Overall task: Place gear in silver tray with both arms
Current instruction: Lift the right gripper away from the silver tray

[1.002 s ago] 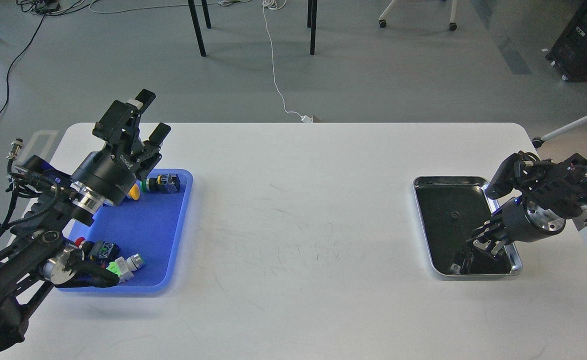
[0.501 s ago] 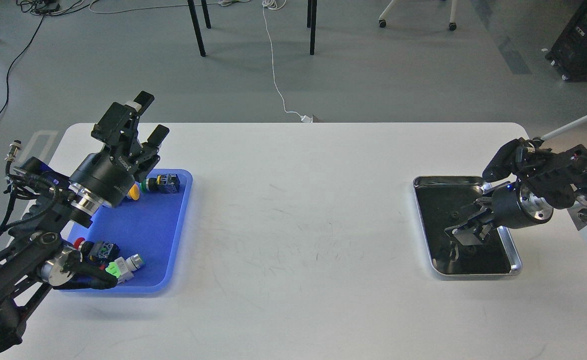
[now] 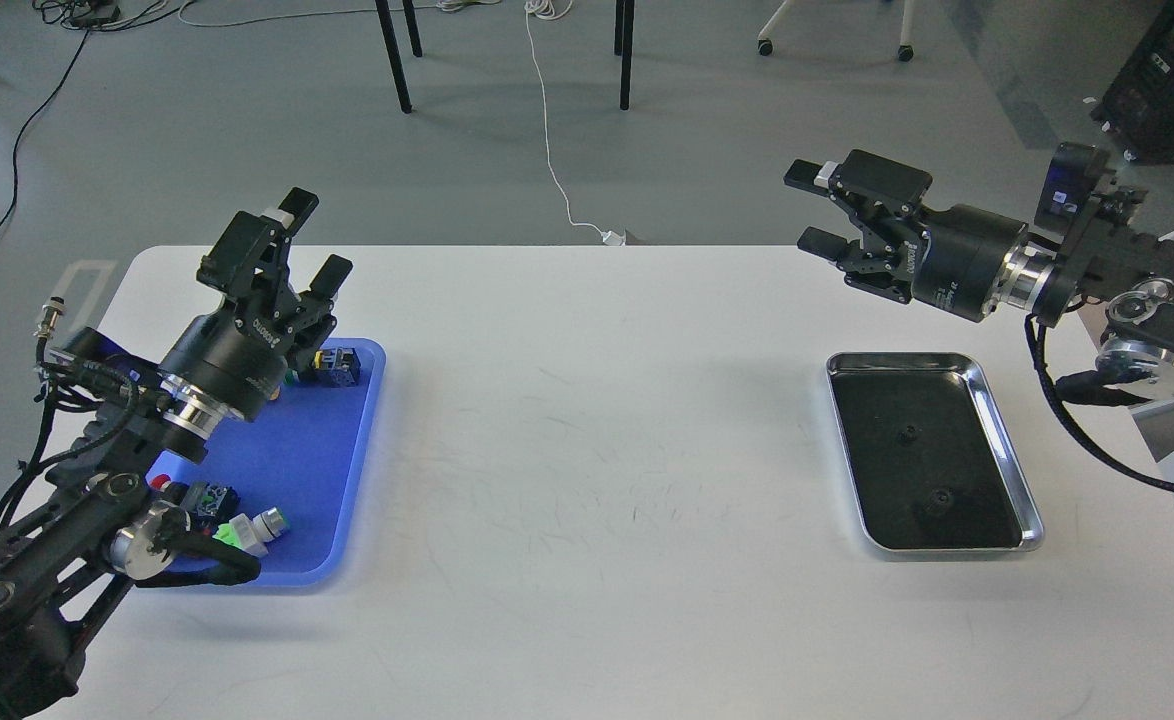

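The silver tray (image 3: 1008,455) lies on the right side of the white table. Two small dark gears rest on its dark floor, one near the middle (image 3: 907,433) and one nearer the front (image 3: 940,497). My right gripper (image 3: 805,208) is open and empty, raised high above the table behind the tray's far left corner and pointing left. My left gripper (image 3: 319,238) is open and empty, raised above the far end of the blue tray (image 3: 277,460) and pointing up and away.
The blue tray holds several small parts: a black and green button (image 3: 335,364) at the far end, a black and red part (image 3: 202,497) and a green and white connector (image 3: 250,530) at the near end. The table's far edge lies under the right gripper.
My right gripper has lifted out of the silver tray, swung up and back, and a second gear now lies in the tray. My left arm has shifted slightly right.
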You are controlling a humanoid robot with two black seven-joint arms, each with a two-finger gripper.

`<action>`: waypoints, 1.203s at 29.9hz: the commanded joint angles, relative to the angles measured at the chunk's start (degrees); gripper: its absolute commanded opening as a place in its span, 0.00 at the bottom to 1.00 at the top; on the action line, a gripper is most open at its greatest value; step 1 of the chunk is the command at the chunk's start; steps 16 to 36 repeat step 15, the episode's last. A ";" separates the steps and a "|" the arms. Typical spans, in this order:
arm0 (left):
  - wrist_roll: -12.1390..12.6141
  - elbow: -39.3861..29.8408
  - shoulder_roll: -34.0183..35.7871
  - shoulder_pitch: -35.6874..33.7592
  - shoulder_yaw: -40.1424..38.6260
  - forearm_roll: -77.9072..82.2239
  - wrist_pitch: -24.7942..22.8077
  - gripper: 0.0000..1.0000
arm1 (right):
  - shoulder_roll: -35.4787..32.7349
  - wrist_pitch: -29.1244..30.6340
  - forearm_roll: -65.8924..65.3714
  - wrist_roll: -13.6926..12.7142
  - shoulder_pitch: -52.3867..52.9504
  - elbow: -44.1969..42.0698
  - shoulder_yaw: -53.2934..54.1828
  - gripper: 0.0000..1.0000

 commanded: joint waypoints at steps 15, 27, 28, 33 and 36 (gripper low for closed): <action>4.71 0.89 -8.87 5.84 -8.30 0.71 -5.34 0.98 | 12.45 -7.56 12.79 0.01 -16.84 -4.55 12.01 0.99; 4.71 0.89 -8.87 5.84 -8.30 0.71 -5.34 0.98 | 12.45 -7.56 12.79 0.01 -16.84 -4.55 12.01 0.99; 4.71 0.89 -8.87 5.84 -8.30 0.71 -5.34 0.98 | 12.45 -7.56 12.79 0.01 -16.84 -4.55 12.01 0.99; 4.71 0.89 -8.87 5.84 -8.30 0.71 -5.34 0.98 | 12.45 -7.56 12.79 0.01 -16.84 -4.55 12.01 0.99; 4.71 0.89 -8.87 5.84 -8.30 0.71 -5.34 0.98 | 12.45 -7.56 12.79 0.01 -16.84 -4.55 12.01 0.99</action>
